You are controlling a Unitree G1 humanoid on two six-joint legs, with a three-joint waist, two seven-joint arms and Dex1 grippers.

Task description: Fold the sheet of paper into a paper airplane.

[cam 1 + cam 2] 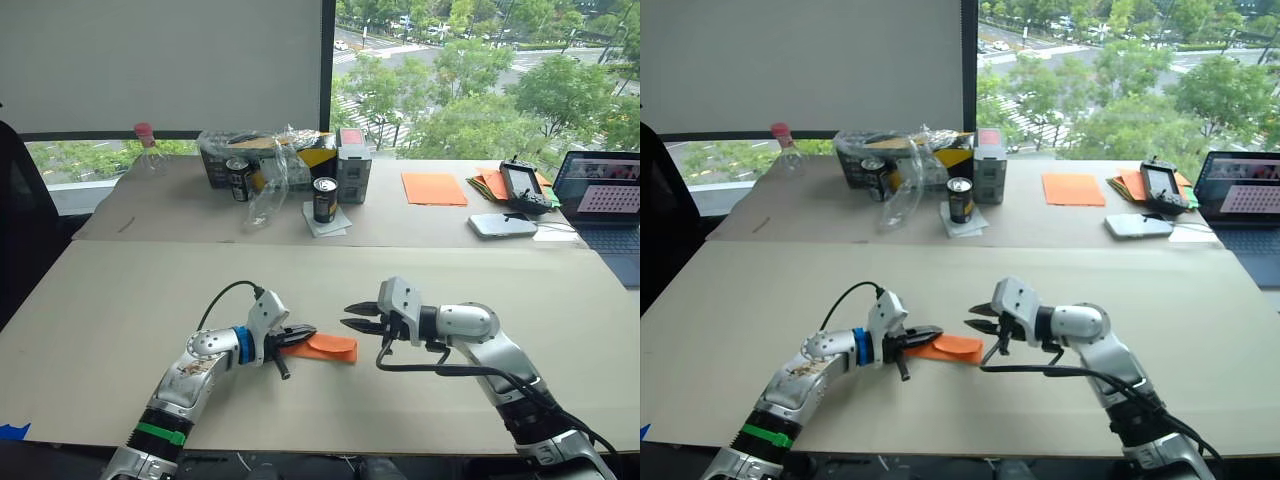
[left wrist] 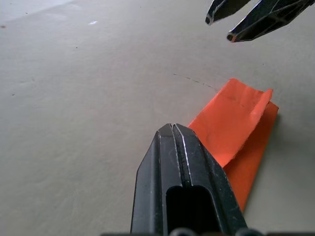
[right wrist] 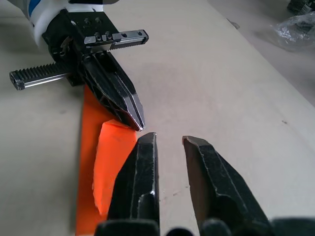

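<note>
Left tool, pressed together on the near-left end of the sheet of paper, appears to be pinning it to the surface (likely to anchor it for creasing). Paper lies as a narrow folded strip between both arms, one flap lifting. Right tool, spread and empty, hovers just beyond its right end, probably ready to press that flap.

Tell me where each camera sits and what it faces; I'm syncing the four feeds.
Left eye, right eye: on the head, looking down over both arms at the table.
Left wrist: along the left gripper, fingers shut, over the folded orange paper.
Right wrist: along the right gripper, fingers open, toward the left gripper.
Shared: the paper lies in all four; each wrist view catches the other gripper.
</note>
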